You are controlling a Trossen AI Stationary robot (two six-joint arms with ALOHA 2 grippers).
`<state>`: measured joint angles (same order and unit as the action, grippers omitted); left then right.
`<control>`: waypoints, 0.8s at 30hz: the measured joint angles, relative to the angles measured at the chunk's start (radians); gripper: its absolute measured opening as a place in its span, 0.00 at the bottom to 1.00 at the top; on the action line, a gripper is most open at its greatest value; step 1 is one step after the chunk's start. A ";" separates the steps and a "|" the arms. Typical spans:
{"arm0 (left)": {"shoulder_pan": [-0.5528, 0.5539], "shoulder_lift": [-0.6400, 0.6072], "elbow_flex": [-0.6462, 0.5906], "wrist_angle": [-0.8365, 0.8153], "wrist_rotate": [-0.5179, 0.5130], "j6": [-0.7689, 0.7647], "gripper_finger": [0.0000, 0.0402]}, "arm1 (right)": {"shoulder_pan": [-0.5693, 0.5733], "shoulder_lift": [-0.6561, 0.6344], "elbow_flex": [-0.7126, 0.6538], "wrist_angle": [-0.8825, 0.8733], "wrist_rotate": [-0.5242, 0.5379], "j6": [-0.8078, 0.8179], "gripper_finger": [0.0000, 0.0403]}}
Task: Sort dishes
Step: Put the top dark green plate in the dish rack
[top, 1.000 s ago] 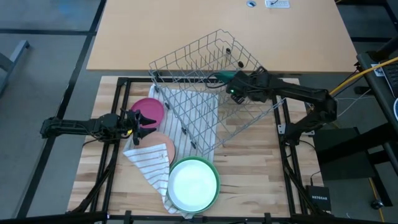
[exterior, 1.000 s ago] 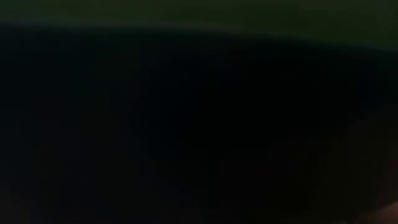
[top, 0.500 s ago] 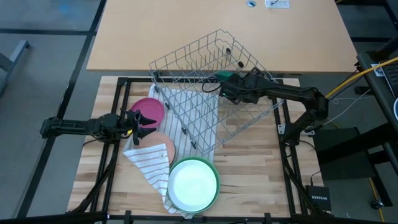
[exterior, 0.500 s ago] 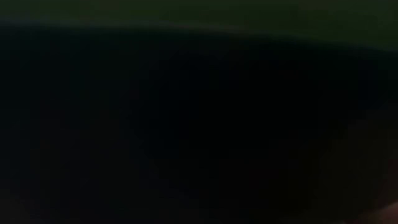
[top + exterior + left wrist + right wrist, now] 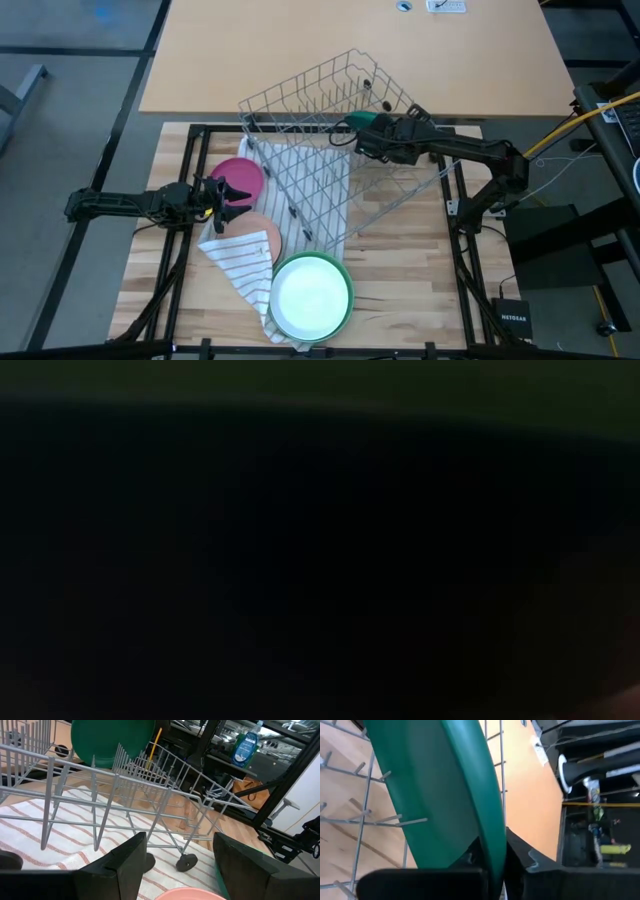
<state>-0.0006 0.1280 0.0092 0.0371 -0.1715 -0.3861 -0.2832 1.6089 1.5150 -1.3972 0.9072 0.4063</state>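
Note:
A dark green plate (image 5: 352, 122) stands on edge among the tines of the wire rack (image 5: 320, 170), at the rack's far side; it also shows in the left wrist view as the dark green plate (image 5: 112, 740). My right gripper (image 5: 368, 135) is shut on it. A magenta plate (image 5: 238, 176), a peach plate (image 5: 264, 236) and a light green bowl with a white inside (image 5: 312, 294) lie at the left and near side. My left gripper (image 5: 236, 196) stands open beside the magenta plate, holding nothing. My right gripper pinches the dark green plate's rim (image 5: 492, 837) between its two fingers (image 5: 522, 857), one on each face of the plate. It comes from the table's right, slanting down. The plate stands on edge inside the rack; whether it rests on the rack's wires I cannot tell.
The rack sits askew across the table's middle, several wheels over the white striped cloth (image 5: 240, 262), which runs under the rack and the plates. Bare wood (image 5: 420, 280) lies at the near right. The low view is dark.
My right gripper has edged toward the table's left and slightly down, closer to the dark green plate in the rack. The plate has tilted and the rack has shifted slightly.

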 joint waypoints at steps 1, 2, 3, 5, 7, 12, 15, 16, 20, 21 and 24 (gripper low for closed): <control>0.000 0.000 0.000 0.000 0.000 0.000 0.55 | 0.000 0.000 0.005 -0.019 -0.006 0.024 0.06; 0.000 0.000 0.000 0.000 0.000 0.000 0.55 | 0.000 0.000 0.010 -0.041 -0.014 0.048 0.07; 0.000 0.000 0.000 0.000 0.000 0.000 0.55 | 0.000 0.000 0.017 -0.062 -0.024 0.074 0.09; 0.000 0.000 0.000 0.000 0.000 0.000 0.55 | 0.002 0.000 0.038 -0.118 -0.056 0.126 0.11; 0.000 0.000 0.000 0.000 0.000 0.000 0.55 | 0.002 0.001 0.060 -0.168 -0.091 0.172 0.12; 0.000 0.000 0.000 0.000 0.000 0.000 0.55 | 0.001 -0.008 0.071 -0.183 -0.141 0.192 0.08; 0.000 0.000 0.000 0.000 0.000 0.000 0.55 | 0.001 -0.008 0.071 -0.184 -0.140 0.212 0.07; 0.000 0.000 0.000 0.000 0.000 0.000 0.55 | 0.001 -0.008 0.071 -0.183 -0.141 0.217 0.07; 0.000 0.000 0.000 0.000 0.000 0.001 0.55 | 0.002 -0.008 0.071 -0.180 -0.143 0.241 0.09; 0.000 0.000 0.000 0.000 0.000 0.003 0.55 | 0.002 -0.008 0.071 -0.180 -0.146 0.245 0.09; 0.000 0.000 0.000 0.000 0.000 0.013 0.55 | 0.002 -0.008 0.071 -0.179 -0.148 0.247 0.09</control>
<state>-0.0004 0.1280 0.0092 0.0368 -0.1715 -0.3733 -0.2817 1.6012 1.5864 -1.5761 0.7589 0.6535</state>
